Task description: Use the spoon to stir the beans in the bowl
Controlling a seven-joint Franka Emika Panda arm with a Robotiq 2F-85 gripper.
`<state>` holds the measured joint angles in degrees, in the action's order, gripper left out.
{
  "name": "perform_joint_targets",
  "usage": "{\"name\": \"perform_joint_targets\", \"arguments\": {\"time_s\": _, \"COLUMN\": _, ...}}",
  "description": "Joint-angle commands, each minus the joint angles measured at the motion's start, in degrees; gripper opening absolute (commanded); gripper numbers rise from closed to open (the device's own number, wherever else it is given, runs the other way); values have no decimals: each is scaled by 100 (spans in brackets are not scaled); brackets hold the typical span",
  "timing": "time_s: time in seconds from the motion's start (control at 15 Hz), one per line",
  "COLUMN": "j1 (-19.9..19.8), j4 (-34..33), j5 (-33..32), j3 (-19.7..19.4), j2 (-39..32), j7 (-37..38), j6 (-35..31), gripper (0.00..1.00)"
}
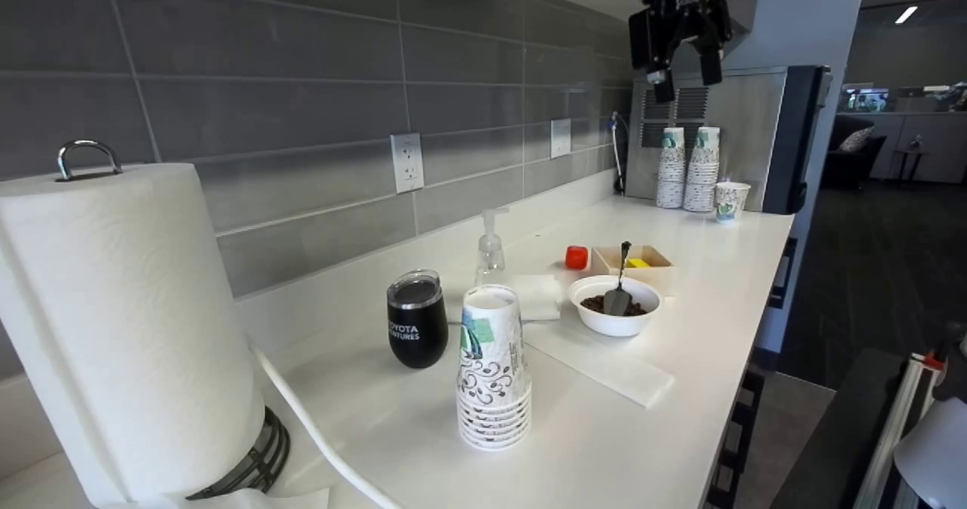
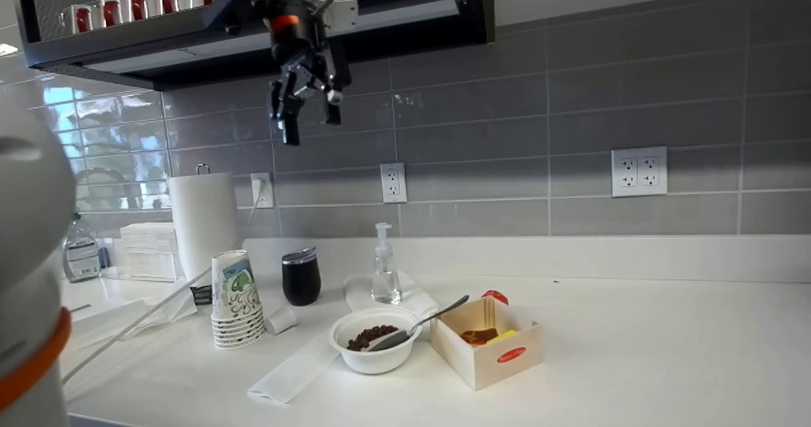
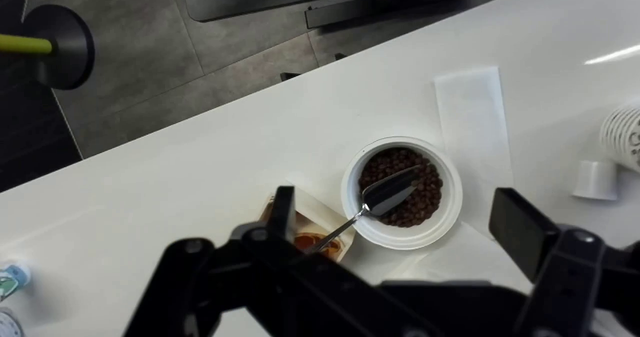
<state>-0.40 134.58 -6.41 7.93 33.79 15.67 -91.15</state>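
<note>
The front edge of the white counter (image 2: 640, 351) shows in full light in the wrist view, and a wide strip of bare surface lies between that edge and the small round white bowl (image 3: 452, 197). On the opposite side a grey tiled wall (image 2: 469, 148) closes off the back. In an exterior view the surface opens out broadly past the open pale wooden box (image 2: 500, 371), on the side away from the bowl. Box and bowl stand just beside each other; whether they touch I cannot tell. On the bowl's other side lies a flat white paper napkin (image 3: 472, 117), and beyond it stands a stack of patterned paper cups (image 2: 237, 303).

The shiny metal spoon (image 3: 387, 194) rests in the bowl, its broad blade on the small dark brown beans (image 3: 422, 204). Its long axis slants up across the rim: the slender handle reaches over toward the box, while the blade tip points toward the front edge and the napkin.

The black pincer (image 1: 687, 82) hangs high above the counter, well apart from the spoon, spread wide and holding nothing.
</note>
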Motion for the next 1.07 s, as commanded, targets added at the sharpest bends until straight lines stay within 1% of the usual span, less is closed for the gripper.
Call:
{"name": "perform_joint_targets", "arguments": {"time_s": 0.0, "j1": -311, "j4": 431, "j5": -110, "j3": -216, "j2": -210, "j7": 515, "j6": -907, "gripper": 100}}
{"name": "perform_joint_targets", "arguments": {"time_s": 0.07, "j1": -391, "j4": 546, "j5": -69, "j3": -281, "j2": -310, "j7": 627, "j6": -1208, "gripper": 100}}
{"name": "perform_joint_targets", "arguments": {"time_s": 0.33, "j1": -678, "j4": 1020, "j5": -48, "j3": -452, "j2": -931, "j7": 1090, "j6": -2766, "gripper": 100}}
{"name": "perform_joint_targets", "arguments": {"time_s": 0.53, "j1": -844, "j4": 1277, "j5": -76, "j3": -489, "j2": -1428, "j7": 1439, "j6": -3908, "gripper": 100}}
{"name": "perform_joint_targets", "arguments": {"time_s": 0.8, "j1": -1014, "j4": 1567, "j5": -148, "j3": -486, "j2": -1909, "j7": 2004, "j6": -5340, "gripper": 100}}
{"name": "perform_joint_targets", "arguments": {"time_s": 1.0, "j1": -1115, "j4": 1674, "j5": -286, "j3": -472, "j2": -2245, "j7": 2370, "j6": -6082, "gripper": 100}}
